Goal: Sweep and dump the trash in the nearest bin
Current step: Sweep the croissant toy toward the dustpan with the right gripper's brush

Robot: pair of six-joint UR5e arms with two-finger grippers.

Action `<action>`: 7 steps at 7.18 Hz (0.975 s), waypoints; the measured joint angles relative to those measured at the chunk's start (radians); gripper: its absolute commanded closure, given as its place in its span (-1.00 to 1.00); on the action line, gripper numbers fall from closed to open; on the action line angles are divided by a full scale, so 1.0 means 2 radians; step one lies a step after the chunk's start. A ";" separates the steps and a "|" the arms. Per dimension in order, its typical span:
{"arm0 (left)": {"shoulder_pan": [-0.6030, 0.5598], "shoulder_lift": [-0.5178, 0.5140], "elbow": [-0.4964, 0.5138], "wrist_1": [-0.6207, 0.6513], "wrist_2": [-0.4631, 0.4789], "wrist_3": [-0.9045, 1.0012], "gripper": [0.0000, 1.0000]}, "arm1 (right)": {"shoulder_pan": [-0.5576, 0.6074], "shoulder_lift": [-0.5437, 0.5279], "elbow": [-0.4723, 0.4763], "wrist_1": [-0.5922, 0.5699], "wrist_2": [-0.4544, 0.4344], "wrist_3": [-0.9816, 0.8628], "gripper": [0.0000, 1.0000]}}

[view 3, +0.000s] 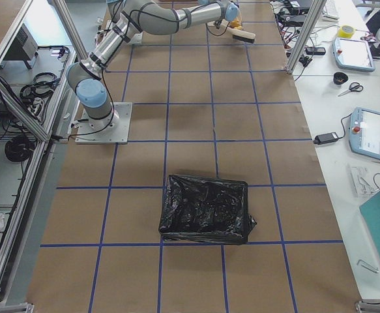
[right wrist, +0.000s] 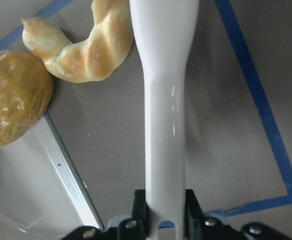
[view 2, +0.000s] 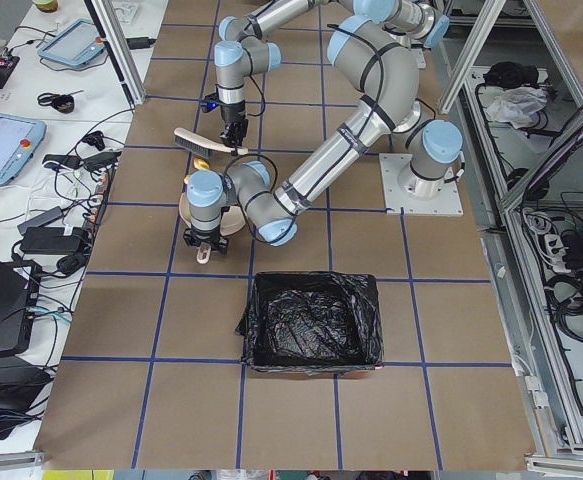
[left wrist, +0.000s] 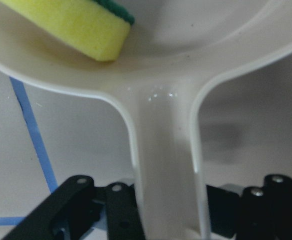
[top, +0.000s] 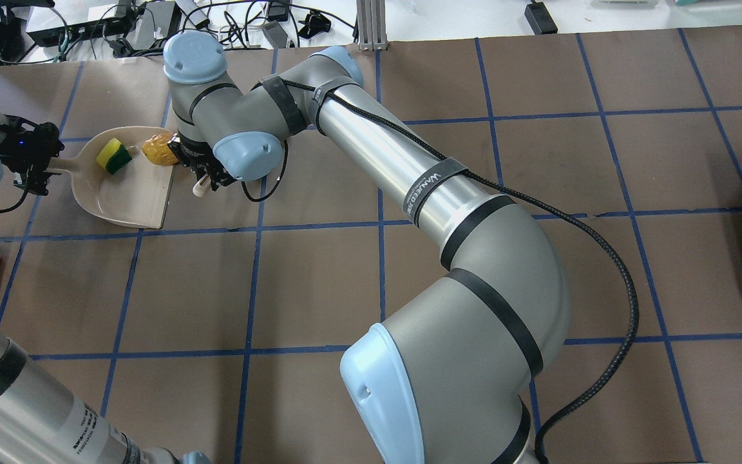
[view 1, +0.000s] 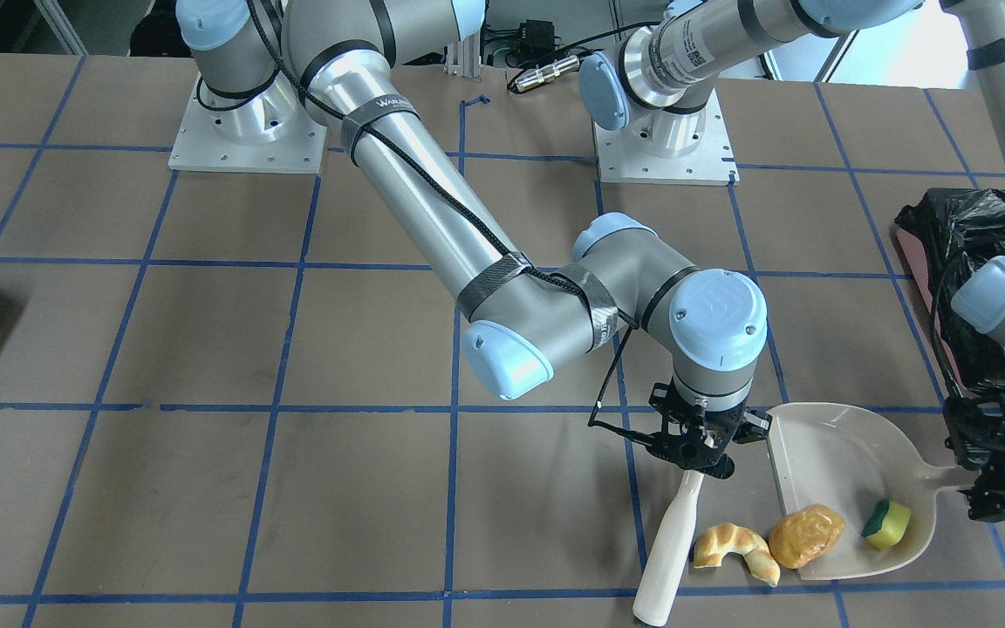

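My left gripper [view 1: 991, 488] is shut on the handle of the cream-white dustpan [view 1: 851, 453], which rests on the table. The green-and-yellow sponge [view 1: 886, 523] lies inside the pan. The golden-brown potato lump [view 1: 806, 535] sits on the pan's front lip. The tan croissant [view 1: 736, 549] lies on the table just outside the lip, touching the potato. My right gripper [view 1: 699, 445] is shut on the white brush handle [view 1: 668, 545], right beside the croissant [right wrist: 85, 50]. The bin [view 1: 947, 253], pinkish with a black bag, stands behind my left arm.
My right arm reaches across the table to the left side [top: 461, 212]. A second black-bagged bin [view 3: 206, 208] stands at the table's other end. Blue tape lines grid the brown table top [view 1: 206, 488]. The arm bases [view 1: 245, 131] are bolted at the back.
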 measured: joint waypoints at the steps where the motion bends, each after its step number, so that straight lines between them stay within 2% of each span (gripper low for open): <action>1: 0.000 0.000 0.000 0.000 0.000 -0.001 1.00 | 0.000 0.002 0.000 0.000 0.001 -0.016 1.00; 3: 0.000 0.000 0.000 0.001 0.001 -0.002 1.00 | 0.000 0.004 0.000 0.002 0.007 -0.033 1.00; 7: 0.000 0.000 -0.001 0.005 0.010 -0.010 1.00 | 0.000 -0.011 0.000 0.040 0.023 -0.001 1.00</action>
